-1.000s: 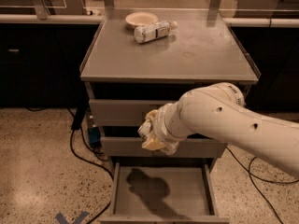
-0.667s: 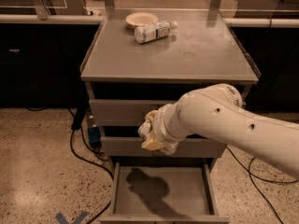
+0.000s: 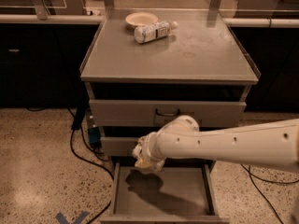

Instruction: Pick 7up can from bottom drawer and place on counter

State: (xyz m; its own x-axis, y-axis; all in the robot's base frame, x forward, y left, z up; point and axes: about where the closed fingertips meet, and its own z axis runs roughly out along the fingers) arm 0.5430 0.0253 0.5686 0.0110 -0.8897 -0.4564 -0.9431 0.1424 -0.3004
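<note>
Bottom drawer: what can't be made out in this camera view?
1. 7up can: not seen; the gripper, over the bottom drawer's back left, and the arm cover that part.
2. Drawer's front edge: cut off by the frame's bottom edge.
3. Middle drawer: mostly behind the arm.
4. Bottle label on the counter: too small to read.

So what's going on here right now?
The robot's arm reaches across the cabinet front, with its tool low over the back left of the open bottom drawer. No can shows in the drawer, though the tool hides that corner. Up on the counter are a bowl and a plastic bottle lying on its side.
</note>
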